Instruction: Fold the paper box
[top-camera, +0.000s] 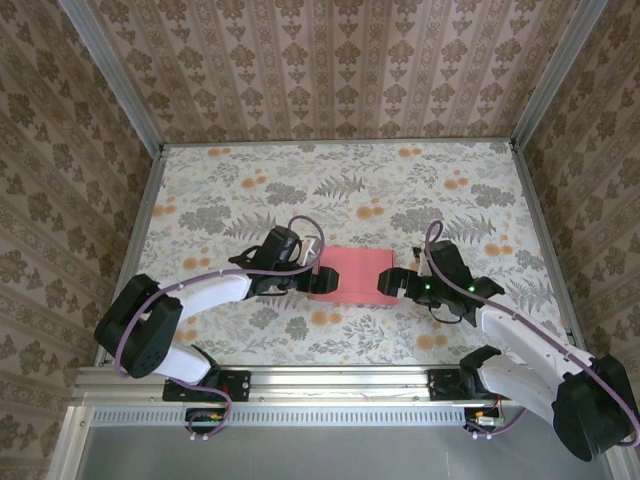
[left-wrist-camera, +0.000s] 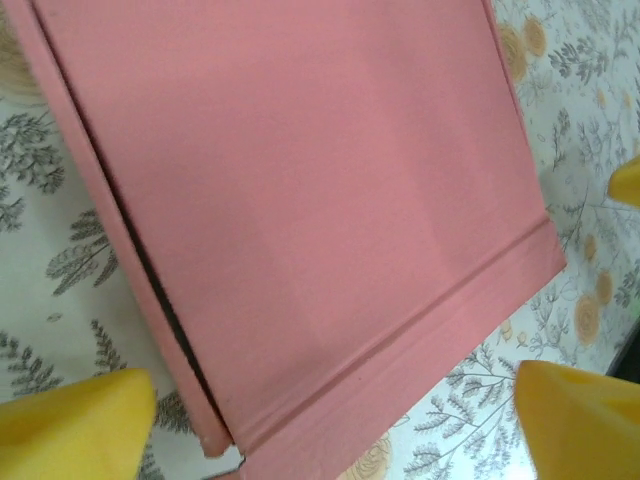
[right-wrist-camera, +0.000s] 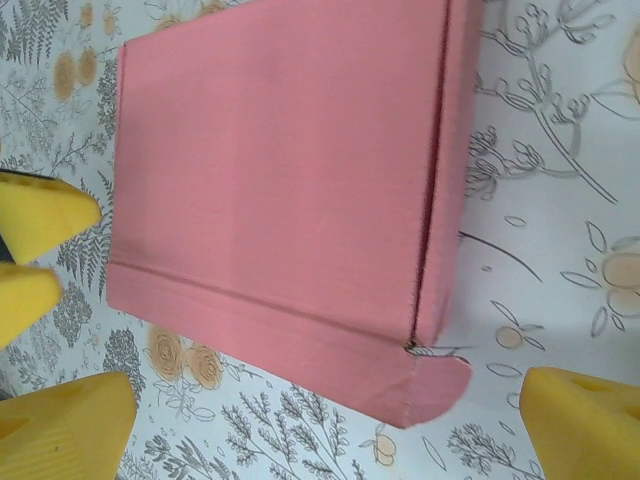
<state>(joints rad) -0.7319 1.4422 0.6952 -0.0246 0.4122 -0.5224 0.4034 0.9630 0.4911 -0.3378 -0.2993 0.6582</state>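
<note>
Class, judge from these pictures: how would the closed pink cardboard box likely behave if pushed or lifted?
The pink cardboard box lies low and broad, so it would probably slide, not tip. Its thin walls suggest it is light and easily dented. A rounded tab sticks out, so a flap may spring open.

You face damask-patterned walls (top-camera: 340, 60) at nine, twelve and three o'clock. Between them lies a floral-printed table (top-camera: 300, 170), evenly lit.

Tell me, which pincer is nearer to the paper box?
Neither, as far as I can tell. The left pincer stands open around the left end of the paper box, and the right pincer stands open around its right end.
</note>
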